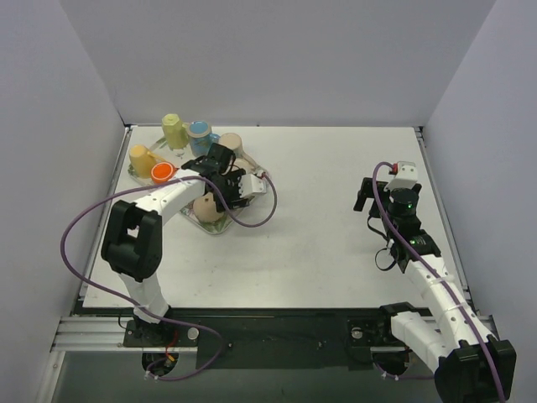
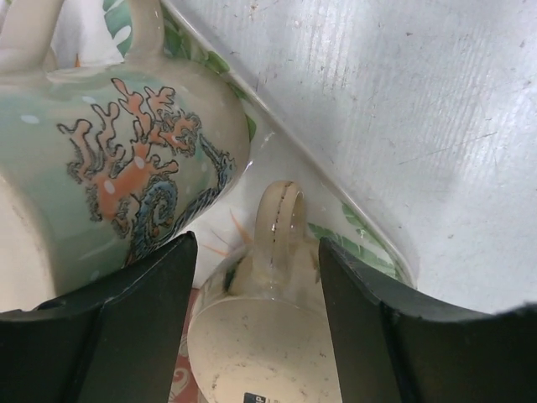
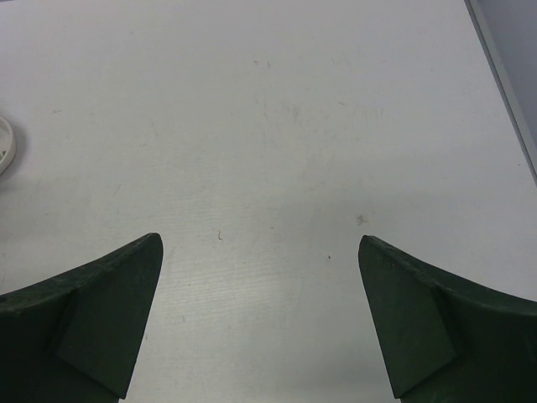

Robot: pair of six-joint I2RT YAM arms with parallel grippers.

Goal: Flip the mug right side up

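Pale beige ceramic mug (image 2: 260, 344) sits on the leaf-patterned tray (image 2: 362, 233) at the far left of the white tabletop (image 2: 403, 101). The flat disc facing the left wrist camera reads to us as its base, so we judge it not yet turned. Its loop handle (image 2: 282, 220) lies between the fingers of the left pincer (image 2: 256, 243), which is partly spread with a gap showing on both sides: nothing gripped yet. The green mug with the orange dragon print (image 2: 126, 159) is just beside the left finger, so it's tight there. The right pincer (image 3: 260, 243) is wide, holds nothing and hangs over bare tabletop well apart. Approach looks done; grasp, lift, flip and set-down are left.
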